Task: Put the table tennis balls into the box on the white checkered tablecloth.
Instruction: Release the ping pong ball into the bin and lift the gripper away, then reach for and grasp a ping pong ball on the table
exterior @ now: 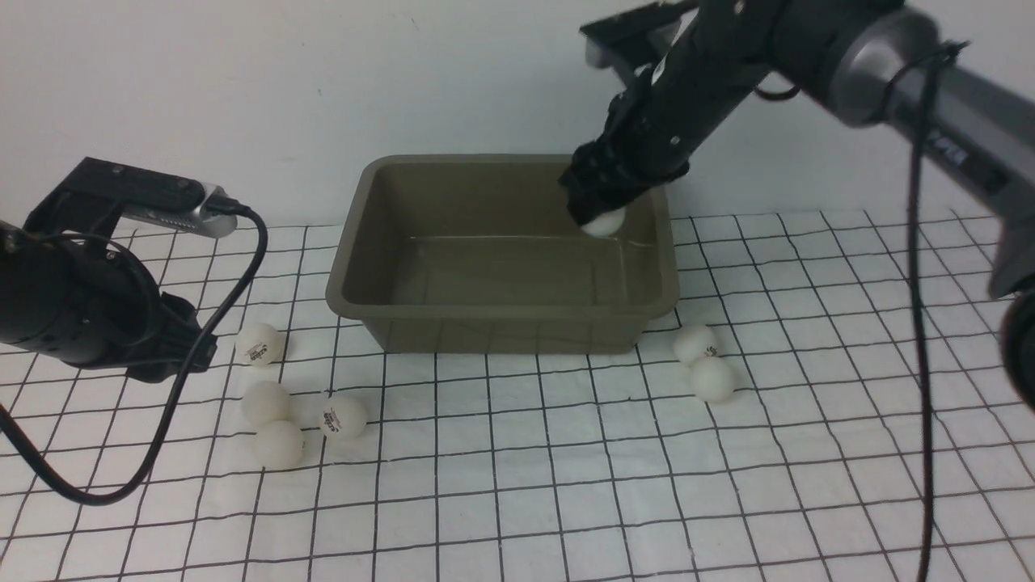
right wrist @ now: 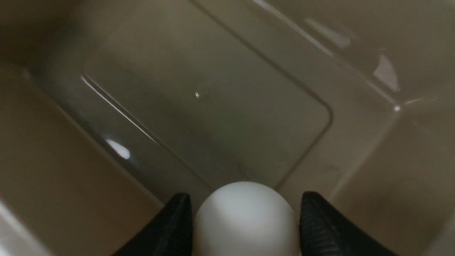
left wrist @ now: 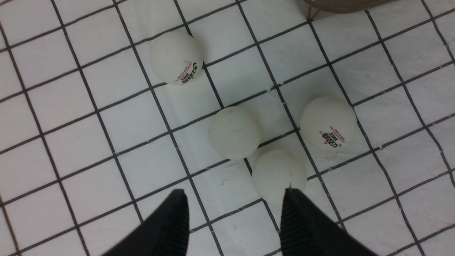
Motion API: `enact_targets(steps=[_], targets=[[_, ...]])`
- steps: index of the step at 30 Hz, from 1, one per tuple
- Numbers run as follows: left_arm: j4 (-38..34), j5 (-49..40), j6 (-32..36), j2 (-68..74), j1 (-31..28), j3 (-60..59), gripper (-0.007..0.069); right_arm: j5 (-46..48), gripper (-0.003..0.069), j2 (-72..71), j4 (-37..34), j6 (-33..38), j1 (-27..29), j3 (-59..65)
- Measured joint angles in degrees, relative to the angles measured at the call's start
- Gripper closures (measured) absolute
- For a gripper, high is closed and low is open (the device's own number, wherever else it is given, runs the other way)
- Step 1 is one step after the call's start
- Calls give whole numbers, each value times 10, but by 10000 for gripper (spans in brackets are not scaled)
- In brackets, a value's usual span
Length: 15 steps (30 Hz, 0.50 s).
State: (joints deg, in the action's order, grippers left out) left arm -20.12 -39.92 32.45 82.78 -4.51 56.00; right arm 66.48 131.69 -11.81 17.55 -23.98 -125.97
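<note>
Right claw (exterior: 600, 215) clamps one white ball (right wrist: 245, 220) inside the green box (exterior: 501, 327); left claw (left wrist: 233, 192) hangs apart above four balls (left wrist: 234, 132) on the cloth (exterior: 566, 485)

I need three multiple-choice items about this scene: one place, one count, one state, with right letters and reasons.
1. Where is the right pincer? A) over the box's floor B) in front of the box C) beside the left arm
2. How many balls lie on the tablecloth? A) four B) six C) seven
3. The left pincer is: A) shut on a ball B) open, empty C) fully shut
Answers: 1 A, its wrist view shows the box's floor behind the held ball. 2 B, four left of the box, two right. 3 B, its fingers stand apart, empty.
</note>
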Motion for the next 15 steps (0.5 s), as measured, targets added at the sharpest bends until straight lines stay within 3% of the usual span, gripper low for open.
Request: enact_targets(steps=[3,8,12,15], targets=[[0,0,0,1,0,0,300,-11,276,21,3,-5,-3,1],[0,0,0,1,0,0,300,-9,168,27,9,-19,-3,-10],[0,-1,0,1,0,0,300,37,146,23,23,-33,-3,-67],[0,-4,0,1,0,0,300,50,144,-18,72,-51,-3,-67]])
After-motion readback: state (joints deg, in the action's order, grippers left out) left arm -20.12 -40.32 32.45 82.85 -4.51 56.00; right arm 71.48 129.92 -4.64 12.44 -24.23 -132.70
